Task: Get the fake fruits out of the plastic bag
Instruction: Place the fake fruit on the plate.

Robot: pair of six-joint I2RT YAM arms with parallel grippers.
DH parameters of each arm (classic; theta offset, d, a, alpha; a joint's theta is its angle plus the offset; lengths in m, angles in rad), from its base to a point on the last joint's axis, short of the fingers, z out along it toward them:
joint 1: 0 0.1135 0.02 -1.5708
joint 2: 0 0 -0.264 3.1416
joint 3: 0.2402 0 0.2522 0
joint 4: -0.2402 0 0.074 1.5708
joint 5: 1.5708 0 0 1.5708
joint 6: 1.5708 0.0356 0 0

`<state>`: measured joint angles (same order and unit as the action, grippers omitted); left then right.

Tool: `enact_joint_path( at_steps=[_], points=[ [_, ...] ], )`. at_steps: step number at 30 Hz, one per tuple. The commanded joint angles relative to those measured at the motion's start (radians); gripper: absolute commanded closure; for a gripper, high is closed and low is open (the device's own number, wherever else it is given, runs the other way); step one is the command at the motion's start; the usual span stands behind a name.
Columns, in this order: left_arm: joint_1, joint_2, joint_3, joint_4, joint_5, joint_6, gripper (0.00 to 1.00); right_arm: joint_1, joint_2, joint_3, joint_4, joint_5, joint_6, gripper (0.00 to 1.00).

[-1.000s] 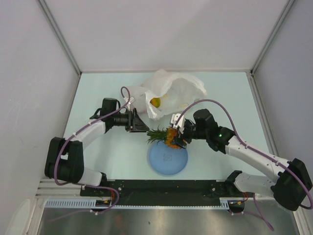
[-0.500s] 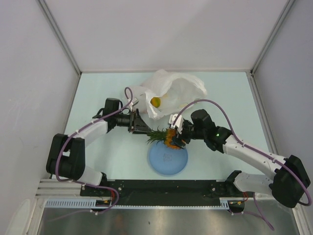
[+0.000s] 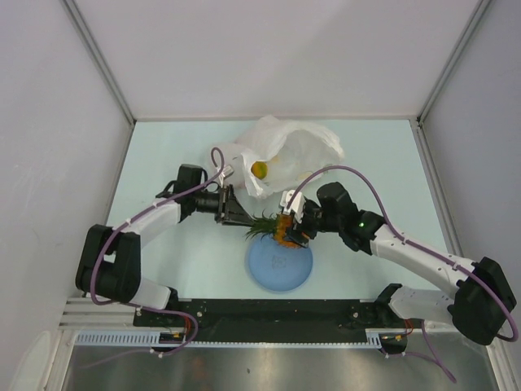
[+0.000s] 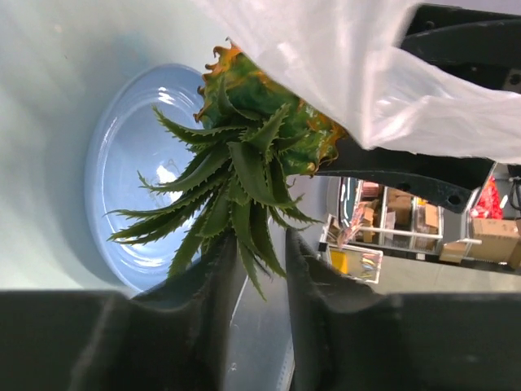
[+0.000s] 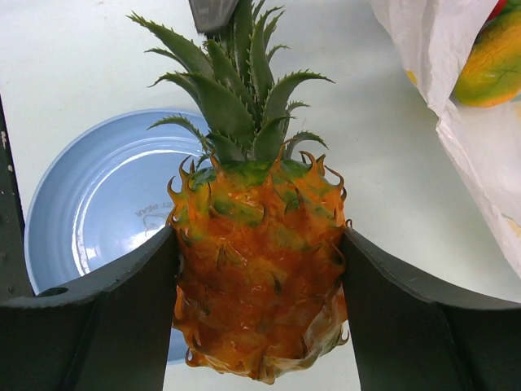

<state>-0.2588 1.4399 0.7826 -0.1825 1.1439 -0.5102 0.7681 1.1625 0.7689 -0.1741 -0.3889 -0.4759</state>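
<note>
The orange pineapple [image 3: 282, 229] with a green crown hangs just above the far rim of the light-blue plate [image 3: 279, 273], outside the bag. My right gripper [image 3: 291, 228] is shut on its body [image 5: 260, 277], one finger on each side. My left gripper [image 3: 239, 214] is at the crown's tips, its fingers a narrow gap apart, with a leaf tip [image 4: 259, 273] between them. The translucent white plastic bag [image 3: 297, 151] lies behind, mouth towards me, with a yellow-orange fruit [image 3: 259, 169] showing inside. The bag's edge [image 5: 456, 98] and that fruit [image 5: 492, 65] show at the right wrist view's right.
The plate [image 5: 89, 212] lies under and left of the pineapple in the right wrist view and also shows in the left wrist view [image 4: 122, 163]. A fold of the bag [image 4: 366, 73] hangs across the top of the left wrist view. White walls enclose the table.
My left gripper has moved right, up to the pineapple's crown. My right gripper and the pineapple have barely moved. The bag has stayed in place.
</note>
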Motion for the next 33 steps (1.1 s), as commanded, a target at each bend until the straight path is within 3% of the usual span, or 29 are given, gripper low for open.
enact_joint_path(
  at_steps=[1, 4, 6, 8, 9, 12, 13, 15, 19, 21, 25, 33],
  points=[
    [-0.017, 0.007, 0.018, -0.005, -0.016, 0.032, 0.78, 0.008, -0.004, 0.044, 0.022, 0.005, -0.033, 0.68],
    [-0.017, -0.009, -0.008, 0.064, -0.03, -0.022, 1.0, 0.016, -0.01, 0.052, -0.001, 0.008, -0.058, 0.68],
    [-0.017, -0.019, -0.008, 0.1, -0.041, -0.03, 1.0, 0.019, -0.012, 0.061, -0.019, 0.016, -0.088, 0.66],
    [-0.019, -0.032, 0.013, 0.1, -0.053, -0.004, 1.0, 0.022, -0.006, 0.07, -0.04, 0.045, -0.11, 0.4],
    [-0.02, -0.039, 0.03, 0.072, -0.062, 0.025, 1.0, 0.026, -0.004, 0.073, -0.044, 0.07, -0.115, 0.33],
    [-0.037, -0.073, 0.151, -0.107, -0.119, 0.198, 1.0, 0.016, -0.024, 0.095, -0.045, 0.188, -0.109, 0.16],
    [-0.046, -0.088, 0.214, -0.153, -0.134, 0.284, 1.0, -0.016, -0.041, 0.098, -0.053, 0.197, -0.119, 0.06],
    [-0.08, -0.098, 0.268, -0.271, -0.182, 0.364, 1.0, -0.053, -0.088, 0.107, -0.091, 0.183, -0.132, 0.0],
    [-0.129, -0.104, 0.354, -0.406, -0.213, 0.586, 1.0, -0.144, -0.173, 0.121, -0.237, 0.107, -0.126, 0.0],
    [-0.163, -0.099, 0.394, -0.466, -0.234, 0.642, 1.0, -0.24, -0.195, 0.121, -0.245, 0.073, -0.051, 0.0],
    [-0.246, -0.059, 0.5, -0.68, -0.334, 0.893, 1.0, -0.387, -0.207, 0.121, -0.197, 0.07, 0.078, 0.0],
    [-0.395, -0.049, 0.595, -0.833, -0.44, 1.0, 1.0, -0.522, -0.165, 0.119, -0.11, 0.16, 0.239, 0.01]
  ],
)
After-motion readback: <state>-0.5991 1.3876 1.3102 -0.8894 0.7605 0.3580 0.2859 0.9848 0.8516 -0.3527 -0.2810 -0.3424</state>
